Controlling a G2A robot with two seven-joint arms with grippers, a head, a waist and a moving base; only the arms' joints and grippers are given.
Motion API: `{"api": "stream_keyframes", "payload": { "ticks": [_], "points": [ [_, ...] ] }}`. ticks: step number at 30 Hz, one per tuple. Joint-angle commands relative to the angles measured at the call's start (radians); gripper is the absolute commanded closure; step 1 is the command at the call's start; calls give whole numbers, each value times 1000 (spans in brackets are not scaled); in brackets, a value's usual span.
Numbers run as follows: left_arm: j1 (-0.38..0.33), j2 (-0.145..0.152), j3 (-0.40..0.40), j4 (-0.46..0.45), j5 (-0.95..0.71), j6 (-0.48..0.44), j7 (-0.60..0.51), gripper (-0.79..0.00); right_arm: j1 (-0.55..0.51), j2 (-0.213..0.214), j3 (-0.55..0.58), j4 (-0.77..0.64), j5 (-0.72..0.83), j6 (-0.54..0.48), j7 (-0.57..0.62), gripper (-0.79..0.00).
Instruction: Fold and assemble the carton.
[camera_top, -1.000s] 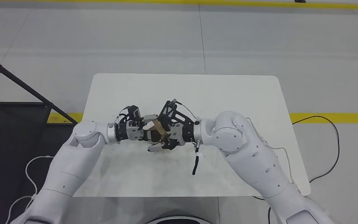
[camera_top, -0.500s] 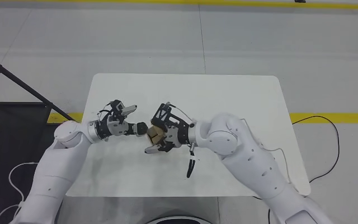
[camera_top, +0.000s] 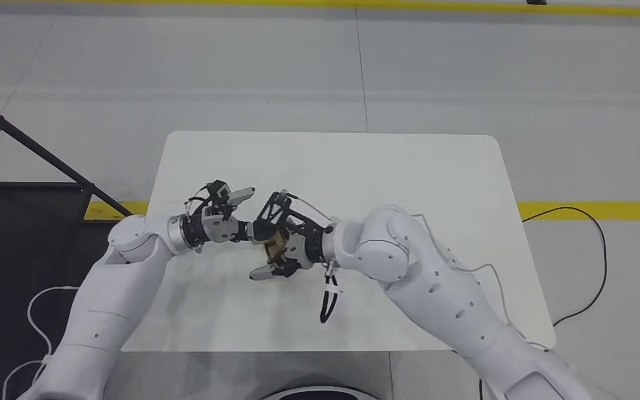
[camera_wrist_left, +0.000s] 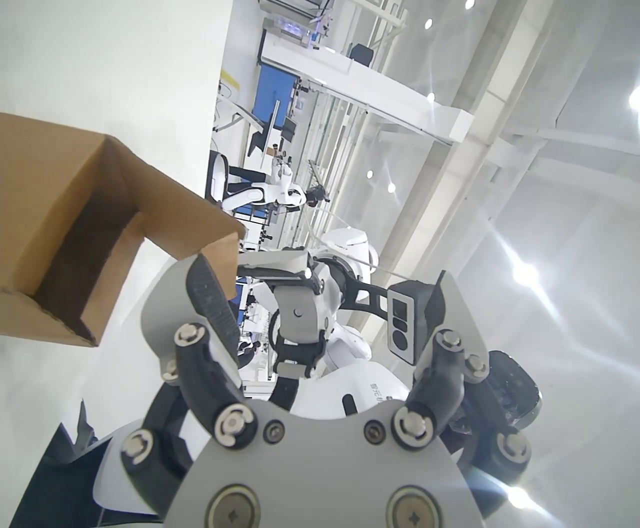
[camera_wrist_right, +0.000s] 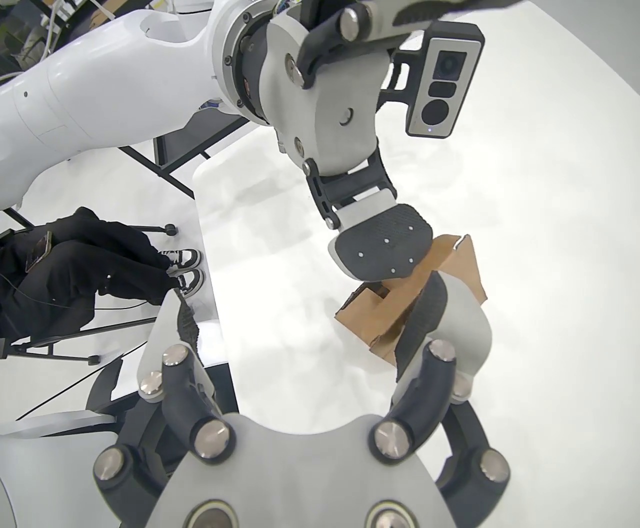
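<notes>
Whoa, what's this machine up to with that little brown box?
A two-armed robot is working on a small cardboard carton over the middle of a white table. Neither gripper is clamped on it. The left gripper is open, with one finger pad touching the carton's edge. The right gripper is open too, with one finger against its side. The carton is only partly folded, with one end open.

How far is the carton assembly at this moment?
Done: the carton has walls raised into a box shape. In hand: the left gripper and right gripper, both open, each have one finger against it above the table. Remaining: one end is open, not yet closed.
</notes>
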Motion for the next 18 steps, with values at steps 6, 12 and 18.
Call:
{"api": "stream_keyframes", "payload": {
  "ticks": [6,12,18],
  "points": [
    [-18,-5,17,24,6,-6,3,-785,15,-8,-6,30,27,-22,-2,-785],
    [-20,0,3,35,1,-1,-31,-785,19,-11,-4,45,35,-26,-6,-785],
    [-20,4,-9,45,9,7,-47,-785,25,-16,-13,55,40,-25,2,-785]
  ]
}}
